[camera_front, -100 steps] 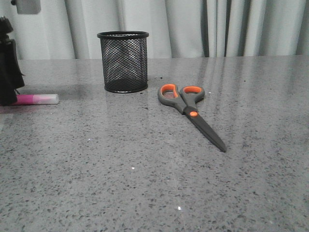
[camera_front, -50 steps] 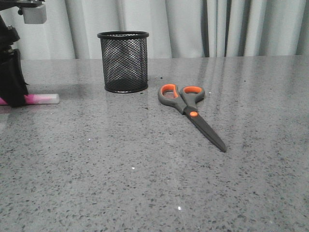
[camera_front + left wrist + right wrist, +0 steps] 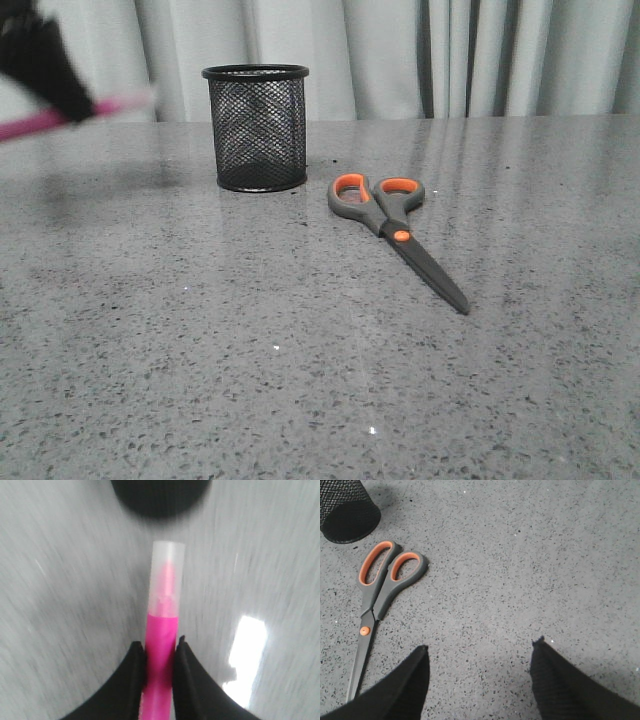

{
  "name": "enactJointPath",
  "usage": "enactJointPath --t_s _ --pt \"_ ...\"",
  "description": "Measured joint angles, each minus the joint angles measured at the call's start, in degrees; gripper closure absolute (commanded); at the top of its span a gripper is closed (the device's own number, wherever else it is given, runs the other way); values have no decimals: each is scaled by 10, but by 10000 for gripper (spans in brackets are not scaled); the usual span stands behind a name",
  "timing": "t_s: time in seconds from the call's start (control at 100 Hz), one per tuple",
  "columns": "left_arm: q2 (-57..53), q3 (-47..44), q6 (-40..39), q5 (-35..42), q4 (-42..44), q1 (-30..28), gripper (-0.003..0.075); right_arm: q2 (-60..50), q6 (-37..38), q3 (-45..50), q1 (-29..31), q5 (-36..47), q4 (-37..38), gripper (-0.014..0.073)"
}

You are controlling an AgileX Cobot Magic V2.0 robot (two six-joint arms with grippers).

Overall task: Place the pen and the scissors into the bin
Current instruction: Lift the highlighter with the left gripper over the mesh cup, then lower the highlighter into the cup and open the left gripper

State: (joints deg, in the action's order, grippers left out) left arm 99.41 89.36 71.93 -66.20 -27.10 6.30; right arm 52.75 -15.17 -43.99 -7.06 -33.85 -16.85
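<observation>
The pen (image 3: 161, 645) is clamped at its magenta barrel between the two black fingers (image 3: 132, 680) of the left tool (image 3: 159, 652), its translucent cap end pointing towards the bin (image 3: 256, 128). In the front view the pen is seen blurred and lifted clear of the grey speckled surface (image 3: 300, 360), well to the left of the bin and about level with its upper half, tilted so that the cap end is higher and nearer the bin. The bin stands upright on the surface. The scissors (image 3: 395, 234) lie flat and closed on the surface just to the right of the bin, handles nearest it and blades pointing away towards the camera. The right tool (image 3: 480, 672) is held wide apart above the surface, nothing between its fingers, on the far side of the scissors from the bin.
</observation>
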Motion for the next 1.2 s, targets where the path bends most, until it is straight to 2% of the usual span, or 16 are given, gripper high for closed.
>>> enactJointPath --t_s 0.2,0.34,0.6,1.0,1.1,1.2 --pt "-21 30 42 46 -290 -2 739 0 0 0 0 -3 0 193" --pt "-7 30 83 99 -398 35 739 0 0 0 0 -6 0 193" --pt "49 30 101 216 -426 110 739 0 0 0 0 -7 0 193" --pt "94 30 101 232 -417 114 732 0 0 0 0 -11 0 193" --pt "94 30 101 230 -401 114 674 0 0 0 0 -11 0 193" --pt "94 30 101 227 -386 114 526 0 0 0 0 -11 0 193"
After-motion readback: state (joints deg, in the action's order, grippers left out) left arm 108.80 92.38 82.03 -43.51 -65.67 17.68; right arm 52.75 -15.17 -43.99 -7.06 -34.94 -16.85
